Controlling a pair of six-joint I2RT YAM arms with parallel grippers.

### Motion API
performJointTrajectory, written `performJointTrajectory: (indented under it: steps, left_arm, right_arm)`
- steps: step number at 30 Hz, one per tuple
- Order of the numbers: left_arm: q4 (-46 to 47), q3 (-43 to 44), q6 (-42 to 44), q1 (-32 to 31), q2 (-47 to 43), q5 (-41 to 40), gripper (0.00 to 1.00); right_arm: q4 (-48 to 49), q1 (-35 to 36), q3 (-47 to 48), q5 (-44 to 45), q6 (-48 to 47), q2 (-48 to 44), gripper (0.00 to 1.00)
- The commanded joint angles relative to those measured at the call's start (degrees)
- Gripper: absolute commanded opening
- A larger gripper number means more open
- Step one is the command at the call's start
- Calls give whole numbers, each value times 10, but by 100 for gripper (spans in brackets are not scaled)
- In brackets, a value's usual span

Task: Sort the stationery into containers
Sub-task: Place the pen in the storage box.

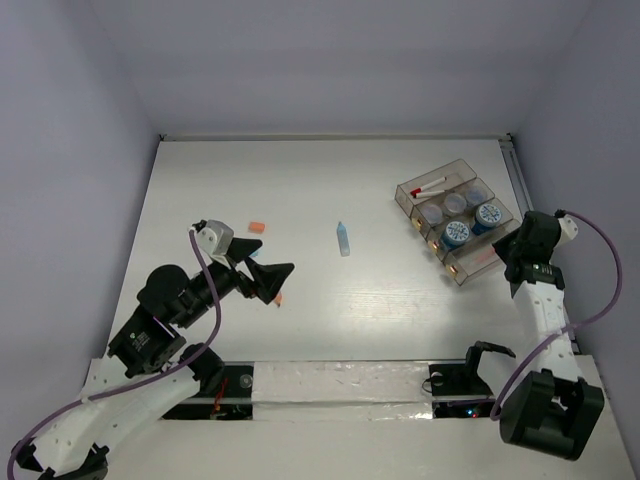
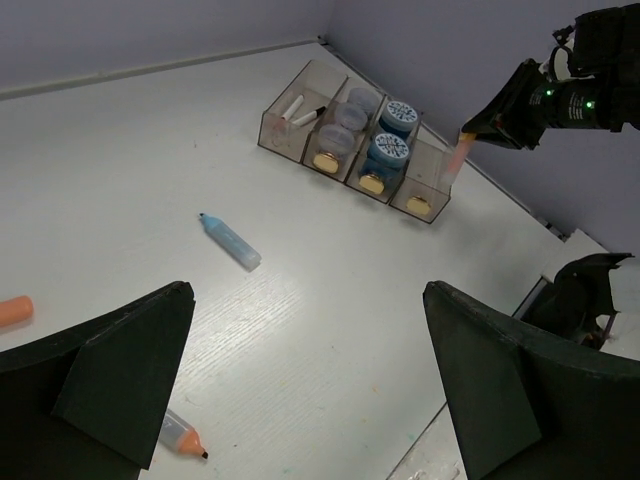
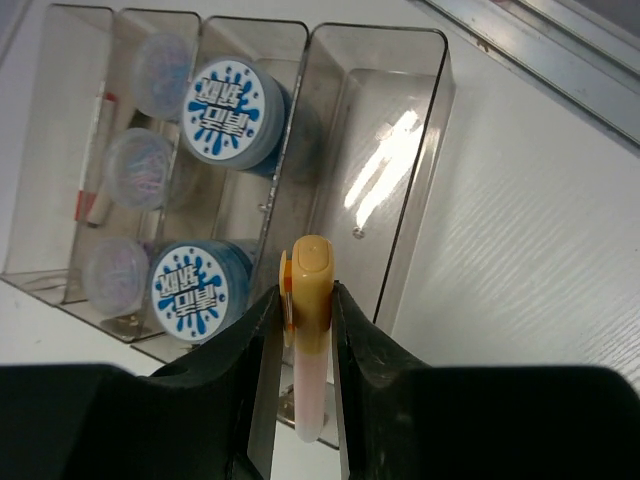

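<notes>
Stationery lies partly inside and partly outside the clear, slightly smoky plastic tray (image 3: 440, 90), a rectangular box split into four narrow compartments set side by side. One end compartment holds two thin white sticks, lying along its length. The next holds three small round jars with translucent purple lids (image 3: 140, 165) in a row. The third holds two larger round jars with blue lids (image 3: 232, 108), each lid printed with a white splash label.

Above the near end of the fourth compartment, the right gripper (image 3: 305, 305) is clamped tight on a marker-like stick with an orange cap (image 3: 312, 265) and a pale pink barrel. Its black fingers (image 3: 265, 340) press both sides of the cap. Whether the stick touches the tray cannot be told.

The left gripper (image 2: 310, 390) is well apart from the tray, its two black fingers spread wide with nothing between them.

A light-blue marker-like stick with a darker blue cap (image 2: 230, 242) lies flat on the white table (image 1: 300, 180), between the tray and the left gripper. Farther still from the tray, near the left gripper, lie a short orange stub (image 2: 12, 311) and a grey-bodied stick with an orange collar (image 2: 180, 435) and a black point, both loose on the table and apart from each other.
</notes>
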Motion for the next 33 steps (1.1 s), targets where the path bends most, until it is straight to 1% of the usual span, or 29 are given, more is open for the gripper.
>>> performJointTrajectory:
  steps: [1, 3, 7, 10, 11, 13, 14, 16, 17, 19, 21, 23, 25, 26, 27, 28, 29, 30, 31, 32, 33]
  left_arm:
    - [14, -1, 8, -3, -9, -14, 99]
    - [14, -1, 8, -3, -10, -16, 99]
    - [14, -2, 7, -3, -8, -19, 99]
    - [14, -2, 7, -3, -8, -21, 99]
    - [14, -2, 7, -3, -8, -22, 99]
    - [13, -2, 6, -3, -6, -24, 99]
    - [13, -2, 6, -3, -5, -25, 99]
    - [13, -2, 7, -3, -3, -26, 99]
    - [13, -2, 6, -3, -2, -29, 99]
    - [12, -1, 5, -3, 0, -31, 99]
    - [11, -1, 5, -3, 2, -35, 99]
    - [11, -1, 4, -3, 6, -40, 99]
    - [11, 0, 3, 2, 8, -48, 99]
    - [10, 1, 3, 2, 12, -57, 99]
    - [9, 2, 1, 9, 14, -60, 99]
    - [8, 2, 0, 9, 20, -65, 99]
    - [7, 3, -1, 16, 22, -91, 99]
    - [6, 3, -3, 16, 25, -99, 99]
    - [4, 4, -6, 32, 28, -105, 99]
    - [3, 4, -6, 38, 30, -115, 99]
    - [3, 4, -7, 45, 32, -117, 99]
  right_arm:
    - [26, -19, 24, -15, -20, 27, 0]
    - [38, -24, 20, -21, -19, 52, 0]
    - [48, -30, 20, -30, -20, 65, 0]
    - [48, -36, 24, -37, -23, 75, 18]
    - [48, -42, 25, -40, -26, 78, 30]
    - [42, -42, 30, -40, -27, 81, 43]
    - [40, -42, 33, -39, -28, 80, 55]
    - [38, -42, 37, -41, -35, 75, 63]
    - [37, -42, 41, -43, -38, 73, 69]
    - [32, -42, 48, -52, -47, 61, 74]
    - [39, -42, 58, -79, -61, 46, 76]
    - [46, -42, 64, -154, -72, 21, 78]
    - [51, -42, 80, -217, -85, 16, 80]
    - [48, -35, 86, -272, -87, 20, 81]
    - [40, -27, 93, -294, -92, 24, 82]
    - [36, -14, 106, -320, -94, 29, 82]
    - [33, 25, 111, -326, -96, 34, 83]
    - [36, 52, 113, -325, -98, 40, 83]
    - [38, 81, 120, -309, -98, 43, 84]
    - [40, 140, 125, -301, -98, 49, 85]
    - [48, 166, 129, -298, -97, 56, 85]
